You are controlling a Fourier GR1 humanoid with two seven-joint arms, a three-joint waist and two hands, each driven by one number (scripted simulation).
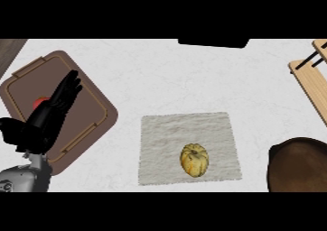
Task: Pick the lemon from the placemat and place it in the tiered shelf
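A yellow ribbed lemon (194, 160) lies on the lower right part of a pale grey placemat (186, 128) in the middle of the counter. The wooden tiered shelf (317, 79) shows at the right edge, with light slats and dark posts. My left hand (43, 119) stands at the left with fingers straight and pointing up, over a brown tray, well away from the lemon. The right hand does not show.
A brown rounded tray (93, 122) lies at the left with a small red thing (39, 102) on it, partly behind my hand. A dark brown bowl-like object (303, 164) sits at the lower right. A black object (213, 43) is at the top.
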